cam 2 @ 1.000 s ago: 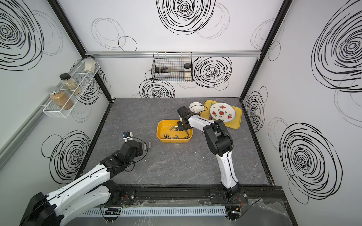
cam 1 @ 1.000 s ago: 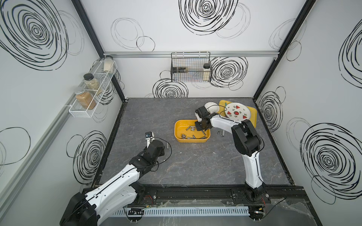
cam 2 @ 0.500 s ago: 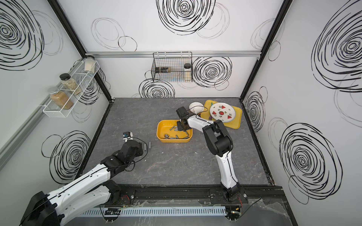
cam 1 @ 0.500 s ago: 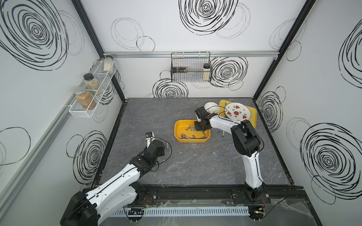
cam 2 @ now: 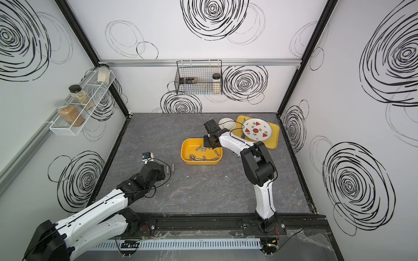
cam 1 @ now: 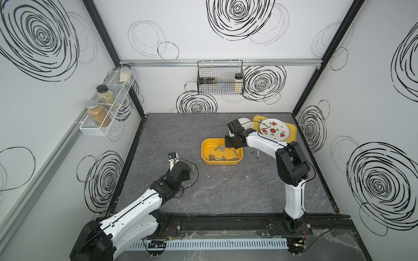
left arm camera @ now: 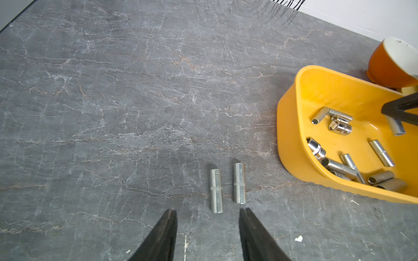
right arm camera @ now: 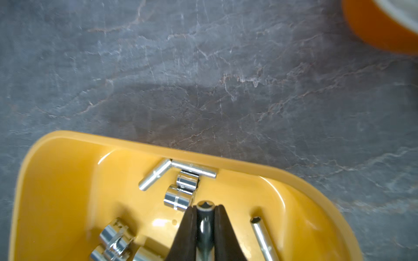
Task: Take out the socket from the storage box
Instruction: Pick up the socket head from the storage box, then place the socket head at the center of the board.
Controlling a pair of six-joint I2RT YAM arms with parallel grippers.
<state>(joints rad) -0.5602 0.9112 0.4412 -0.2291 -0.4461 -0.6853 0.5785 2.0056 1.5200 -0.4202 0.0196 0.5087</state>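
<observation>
The storage box is a deep yellow-orange tub in mid-table holding several silver sockets. My right gripper reaches into its far right part and is shut on a slim socket, whose open end shows between the fingertips. The left wrist view shows that socket hanging from the black fingers above the box floor. My left gripper stands open low over the table, left of the box. Two sockets lie side by side just ahead of its tips.
Two small sockets lie on the table right of the box. An orange bowl and a flat yellow tray with a watermelon plate sit at the back right. A wire basket and jar shelf hang on the walls.
The right wrist has shifted slightly over the box's far right part. The left arm has not moved.
</observation>
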